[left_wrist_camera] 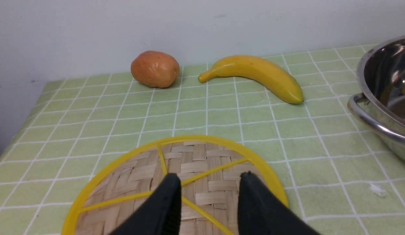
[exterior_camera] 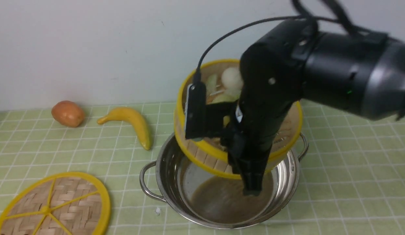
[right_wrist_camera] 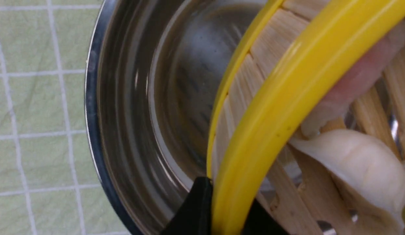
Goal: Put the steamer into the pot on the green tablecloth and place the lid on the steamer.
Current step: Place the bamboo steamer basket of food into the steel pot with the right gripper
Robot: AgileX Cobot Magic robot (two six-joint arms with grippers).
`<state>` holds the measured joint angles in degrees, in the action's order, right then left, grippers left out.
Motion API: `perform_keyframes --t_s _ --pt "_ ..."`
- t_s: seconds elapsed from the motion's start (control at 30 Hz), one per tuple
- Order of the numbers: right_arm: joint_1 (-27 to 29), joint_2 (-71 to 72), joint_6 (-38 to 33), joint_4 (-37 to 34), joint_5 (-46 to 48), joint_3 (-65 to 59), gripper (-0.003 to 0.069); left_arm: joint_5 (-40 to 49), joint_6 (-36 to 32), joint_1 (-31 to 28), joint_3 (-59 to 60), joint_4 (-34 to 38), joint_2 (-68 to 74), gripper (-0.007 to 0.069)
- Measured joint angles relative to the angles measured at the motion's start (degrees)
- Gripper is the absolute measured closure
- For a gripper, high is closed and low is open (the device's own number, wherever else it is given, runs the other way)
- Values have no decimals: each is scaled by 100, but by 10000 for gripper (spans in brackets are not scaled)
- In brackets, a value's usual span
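We logged the steamer [exterior_camera: 207, 159], rim clamped in our right claw [right_wrist_camera: 222, 209], tilted above the pot [exterior_camera: 165, 178] for lowering; left claw [left_wrist_camera: 209, 179], apart and empty, hung over the lid [left_wrist_camera: 202, 160].

A green tablecloth [exterior_camera: 352, 156] with white grid lines spreads before me. On it sit a steel pot [exterior_camera: 171, 169] at centre, a woven lid [exterior_camera: 52, 209] at my near left, and a banana [exterior_camera: 134, 122] near a brown potato [exterior_camera: 68, 113] at the back.
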<state>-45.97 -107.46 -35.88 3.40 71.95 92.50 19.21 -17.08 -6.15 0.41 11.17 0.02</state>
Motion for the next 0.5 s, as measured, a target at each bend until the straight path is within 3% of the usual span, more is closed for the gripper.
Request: perform_keyframes --t_s 0.5 --pt "-51 -1100 222 -340 -5 61 603 0 0 0 0 0 0 382"
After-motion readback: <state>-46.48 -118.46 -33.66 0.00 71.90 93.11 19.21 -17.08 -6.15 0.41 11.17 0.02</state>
